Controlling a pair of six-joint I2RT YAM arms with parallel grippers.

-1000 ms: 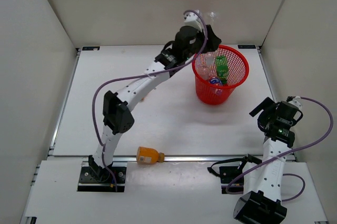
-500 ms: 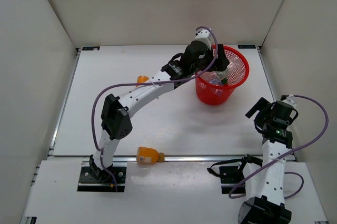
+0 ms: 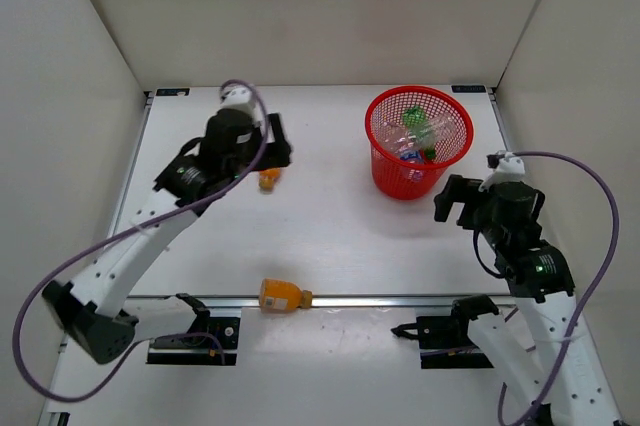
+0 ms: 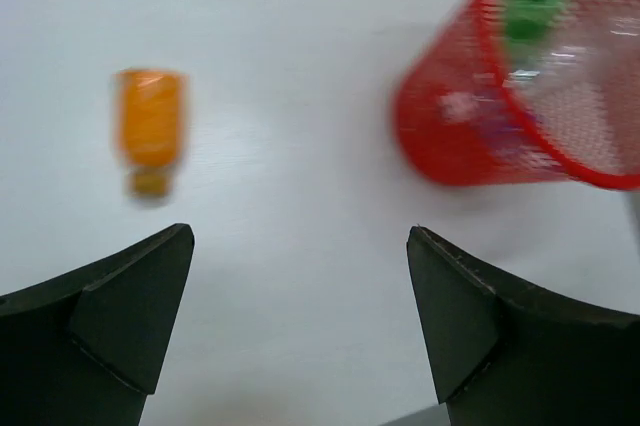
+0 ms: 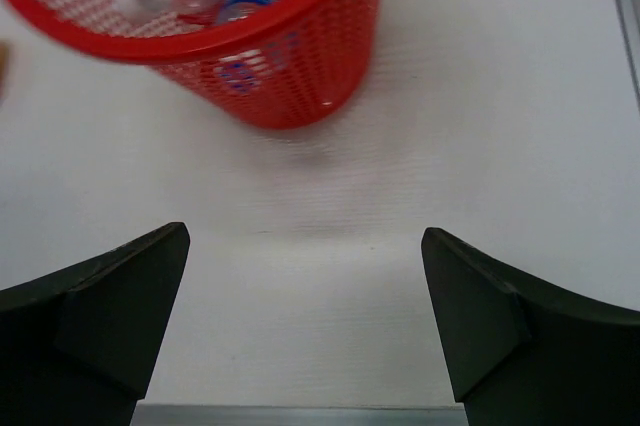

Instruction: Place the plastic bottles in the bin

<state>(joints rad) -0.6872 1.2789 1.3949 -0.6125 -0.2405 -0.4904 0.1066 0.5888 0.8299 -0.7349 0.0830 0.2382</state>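
The red mesh bin (image 3: 384,172) stands at the far right with a green bottle (image 3: 420,129) and clear bottles (image 3: 399,140) inside. One orange bottle (image 3: 268,180) lies on the table left of the bin. A second orange bottle (image 3: 281,296) rests at the table's near edge. My left gripper (image 3: 283,144) hovers open and empty just behind the first orange bottle (image 4: 150,126), which lies ahead and to the left. My right gripper (image 3: 446,204) is open and empty, just in front of the bin (image 5: 270,81).
White walls enclose the table on three sides. A metal rail (image 3: 400,299) runs along the near edge, where the second orange bottle lies. The left arm's purple cable (image 3: 120,241) loops over the left side of the table.
The left arm swung from the bin's rim back to the left, jaws now open, and hovers by the orange bottle. The right arm rose and moved forward toward the bin.
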